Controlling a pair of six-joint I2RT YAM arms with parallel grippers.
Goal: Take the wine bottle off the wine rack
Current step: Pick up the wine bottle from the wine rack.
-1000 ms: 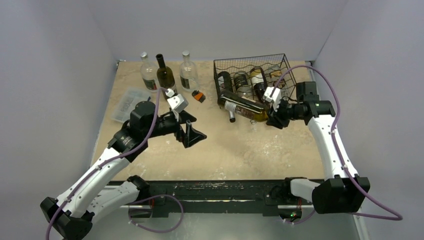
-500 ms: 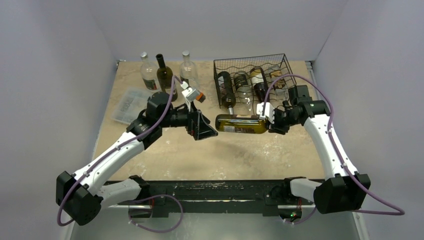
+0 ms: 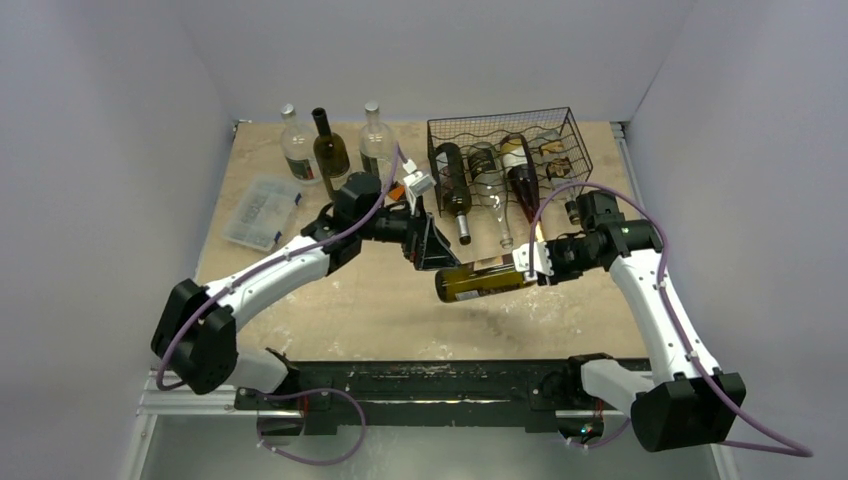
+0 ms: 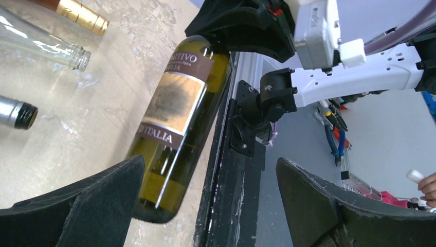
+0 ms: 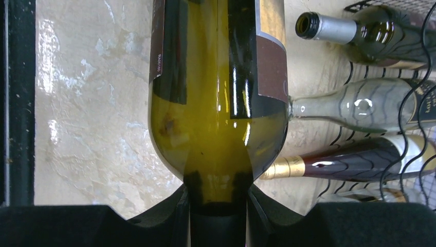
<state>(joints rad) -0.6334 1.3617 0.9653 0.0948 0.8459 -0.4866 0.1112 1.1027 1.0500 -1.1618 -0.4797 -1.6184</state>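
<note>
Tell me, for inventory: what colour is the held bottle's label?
Label: brown and tan; left wrist view.

The left arm point(image 3: 270, 272) and right arm point(image 3: 665, 310) are made of white tubular links joined by black rounded joints. A purple cable point(image 3: 575, 183) is looped along each, and a small white camera box point(image 3: 417, 183) is fixed at each wrist. The fingers point(image 4: 77, 206) are matte black, broad and wedge-shaped. A bulky black housing point(image 3: 683, 408) is seen at each shoulder.
</note>
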